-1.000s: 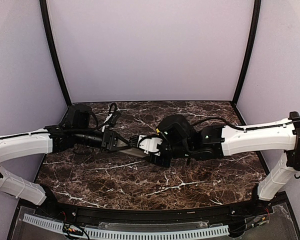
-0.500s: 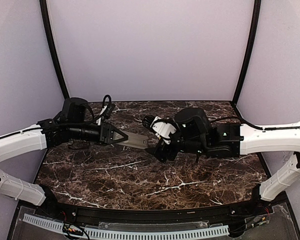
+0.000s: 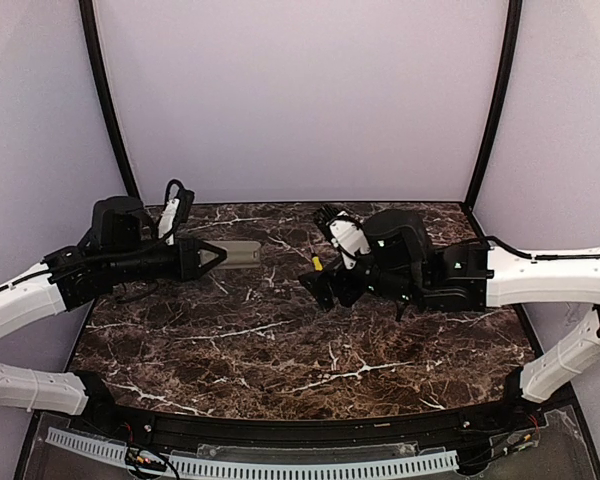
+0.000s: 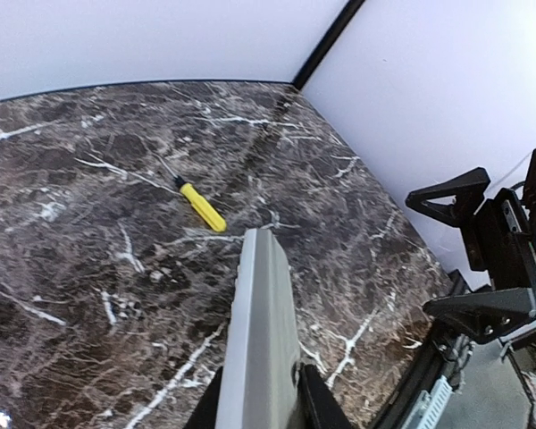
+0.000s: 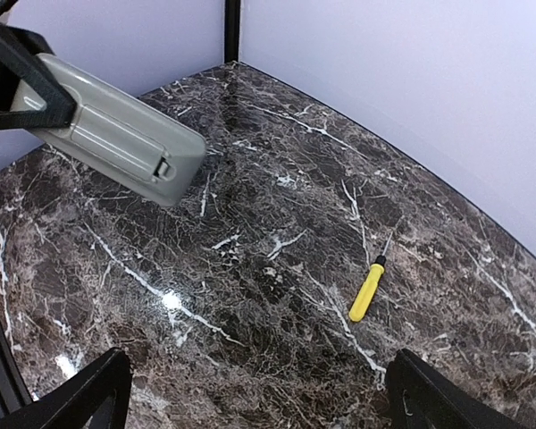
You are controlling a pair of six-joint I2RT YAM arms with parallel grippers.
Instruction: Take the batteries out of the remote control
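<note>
Left gripper (image 3: 213, 256) jaws clamp the remote control (image 5: 107, 127) at one end (light, stiff, likely slippery plastic); right gripper (image 5: 255, 393) jaws gape empty, best pinching the free end's long edges.

The remote control (image 3: 242, 255) left — screwdriver (image 5: 366, 291) on the table (image 3: 280, 350) to its right.
</note>
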